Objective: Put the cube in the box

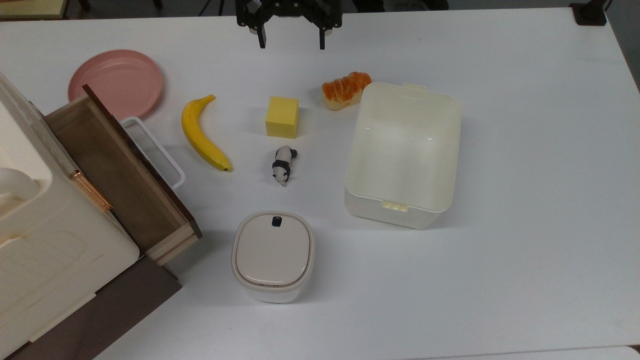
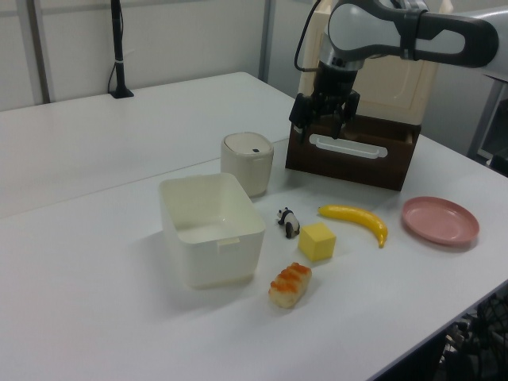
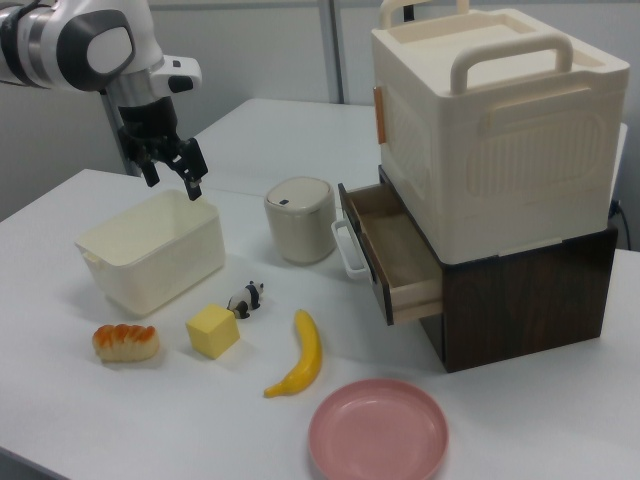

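The pale-yellow cube (image 1: pixel 282 116) (image 2: pixel 317 241) (image 3: pixel 213 331) rests on the white table near its middle. To the top view's right of it stands the cream-white box (image 1: pixel 400 212) (image 2: pixel 214 260) (image 3: pixel 150 268), open-topped and with nothing inside. My gripper (image 1: pixel 292 42) (image 2: pixel 320 125) (image 3: pixel 173 180) hangs high above the table, at the top view's upper edge beyond the cube. Its fingers are spread wide and hold nothing.
A banana (image 1: pixel 202 134), a small panda figure (image 1: pixel 283 164) and a bread roll (image 1: pixel 346 89) lie around the cube. A lidded beige container (image 1: pixel 273 255), a pink plate (image 1: pixel 116 82) and an open wooden drawer (image 1: pixel 120 170) under a white case stand at the top view's left.
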Robot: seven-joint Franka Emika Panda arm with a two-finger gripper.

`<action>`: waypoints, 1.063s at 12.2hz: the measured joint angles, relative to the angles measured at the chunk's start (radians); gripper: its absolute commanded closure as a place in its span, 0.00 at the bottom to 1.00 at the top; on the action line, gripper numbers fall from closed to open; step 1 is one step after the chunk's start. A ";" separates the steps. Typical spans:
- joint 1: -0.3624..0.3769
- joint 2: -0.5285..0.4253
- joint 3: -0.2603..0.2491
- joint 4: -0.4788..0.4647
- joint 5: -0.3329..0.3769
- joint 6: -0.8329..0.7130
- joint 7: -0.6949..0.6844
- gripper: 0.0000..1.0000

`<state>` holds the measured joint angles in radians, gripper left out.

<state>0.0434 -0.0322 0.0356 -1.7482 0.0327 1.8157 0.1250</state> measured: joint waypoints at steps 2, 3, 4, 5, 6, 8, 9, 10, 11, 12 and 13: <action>0.000 0.000 -0.005 0.000 0.003 0.000 -0.028 0.00; 0.000 0.000 -0.022 0.000 0.026 0.000 -0.052 0.00; -0.001 0.000 -0.042 0.000 0.046 0.000 -0.070 0.00; -0.001 0.000 -0.052 0.001 0.053 0.000 -0.078 0.00; -0.001 0.000 -0.053 0.001 0.055 0.000 -0.079 0.00; 0.000 0.000 -0.053 0.001 0.055 0.000 -0.079 0.00; 0.000 0.000 -0.053 0.001 0.055 0.000 -0.079 0.00; 0.000 -0.001 -0.053 0.001 0.055 0.000 -0.079 0.00; -0.001 -0.001 -0.054 0.001 0.055 0.000 -0.079 0.00; -0.002 -0.001 -0.055 0.001 0.055 -0.001 -0.079 0.00; -0.002 -0.001 -0.058 0.001 0.055 -0.001 -0.079 0.00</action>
<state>0.0417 -0.0329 -0.0228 -1.7472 0.0881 1.8145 0.0463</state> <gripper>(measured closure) 0.000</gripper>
